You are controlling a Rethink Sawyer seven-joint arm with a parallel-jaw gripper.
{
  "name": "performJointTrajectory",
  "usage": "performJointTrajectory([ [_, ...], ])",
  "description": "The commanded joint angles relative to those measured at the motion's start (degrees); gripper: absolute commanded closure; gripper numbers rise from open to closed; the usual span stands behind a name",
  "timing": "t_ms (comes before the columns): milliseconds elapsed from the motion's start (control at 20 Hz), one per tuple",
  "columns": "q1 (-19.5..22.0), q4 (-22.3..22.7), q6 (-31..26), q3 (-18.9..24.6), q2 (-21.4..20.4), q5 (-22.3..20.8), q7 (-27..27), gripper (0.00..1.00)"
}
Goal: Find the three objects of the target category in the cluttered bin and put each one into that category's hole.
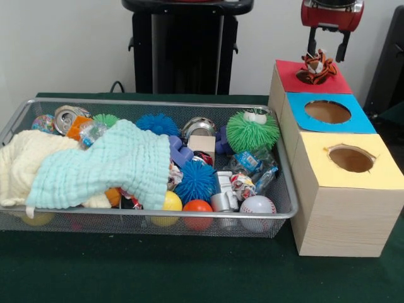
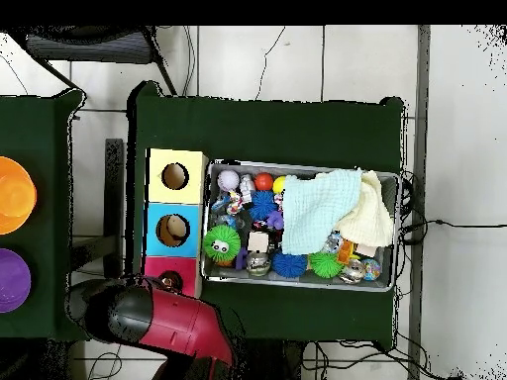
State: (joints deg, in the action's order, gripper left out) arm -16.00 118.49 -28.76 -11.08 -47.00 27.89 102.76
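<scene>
Cloths [image 1: 95,167] draped over balls in bin [image 1: 151,103], pincer [image 1: 328,50] spread wide above tiger toy [image 1: 317,65] in red hole [image 1: 310,77].

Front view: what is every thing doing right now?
Orange striped soft tiger toy: sitting in the red-topped round hole, not dropped through.
Red gripper: jaws open, just above the tiger.
Silver wire mesh bin: full of clutter.
Pale green muslin cloth: draped over toys.
Blue-topped hole: empty.

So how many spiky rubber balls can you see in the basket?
4: a big green one far right, a blue one centre, another blue and a small green at the back. The cloths may hide more.
</scene>
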Motion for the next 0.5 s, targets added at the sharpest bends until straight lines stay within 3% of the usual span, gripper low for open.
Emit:
performJointTrajectory([
  [50, -0.5, -2.6, 0.8, 1.7, 2.0, -2.1, 10.7, 0.0],
  [500, 0.7, -1.0, 3.8, 2.9, 2.0, -1.0, 9.9, 0.0],
])
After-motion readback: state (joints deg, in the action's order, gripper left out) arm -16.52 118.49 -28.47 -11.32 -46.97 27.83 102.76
